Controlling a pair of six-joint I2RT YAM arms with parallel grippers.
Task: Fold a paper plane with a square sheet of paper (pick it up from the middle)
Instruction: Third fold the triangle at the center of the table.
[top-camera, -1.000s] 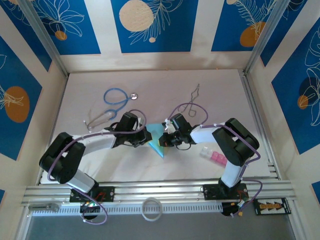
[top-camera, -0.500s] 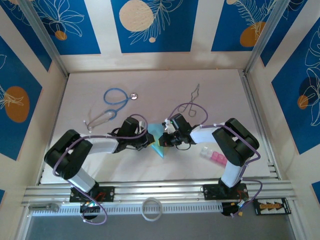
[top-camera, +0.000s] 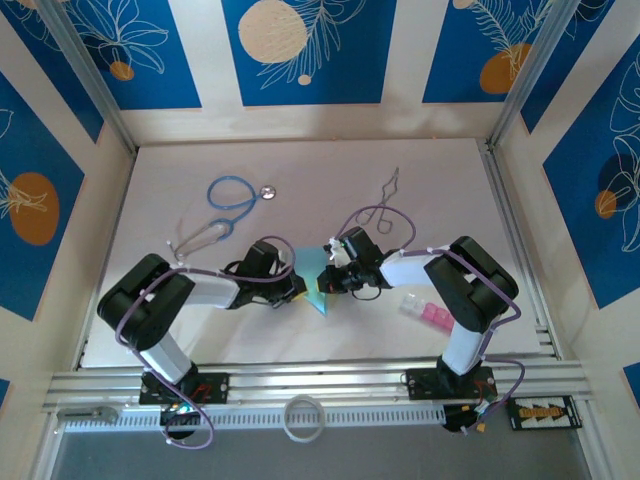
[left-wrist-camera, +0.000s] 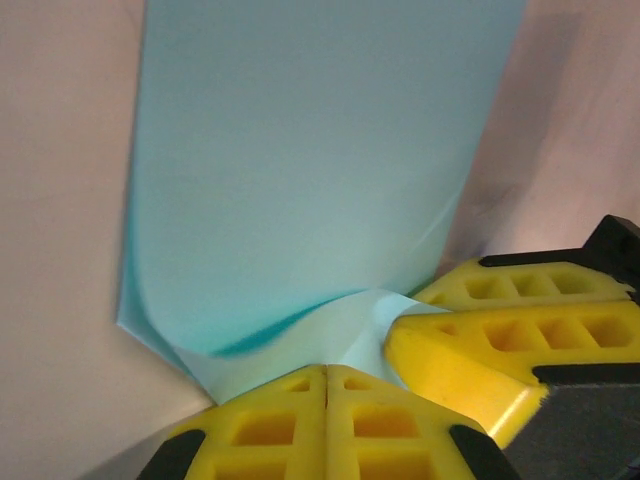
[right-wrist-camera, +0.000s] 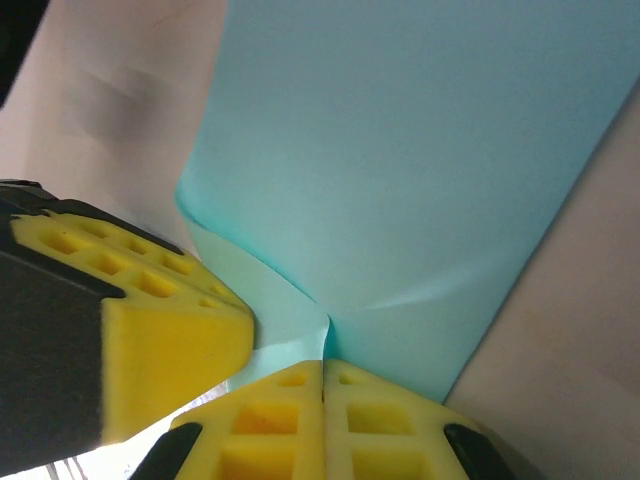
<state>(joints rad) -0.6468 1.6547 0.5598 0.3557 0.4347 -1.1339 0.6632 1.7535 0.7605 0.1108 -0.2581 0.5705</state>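
from the left, the left claw (top-camera: 293, 290) lies low over the worktop (top-camera: 460, 190), its yellow fingers (left-wrist-camera: 260, 430) pressed shut. in its own wrist view the near edge of the square sheet of paper (top-camera: 318, 292) curls up off the surface and runs into the seam between them, so we judge it nipped there rather than merely touched.

the sheet sits in the middle, between the two claws and touching both, with neither arm the nearer. from above it reads as a narrow turquoise wedge. its long axis runs from the far side toward the arm bases, and its sharp end is at the near side.

to its right, the right claw (top-camera: 334, 274) sits on the opposite flank, also shut. its wrist view shows a short crease in the paper leading straight into its closed fingertips (right-wrist-camera: 270, 420), with the other claw's yellow pad just beside.

we judge that the coming move turns on this: both grips crowd the same near end, while the broad, flat body of the sheet stretches away from them unsupported.

the paper looks thin, plain and matte. it is smooth over most of its face, with a soft buckle and a paler underside showing only where the claws meet it. the stethoscope (top-camera: 232, 195) on the left and the pink blocks (top-camera: 432, 316) on the right lie well apart from it.
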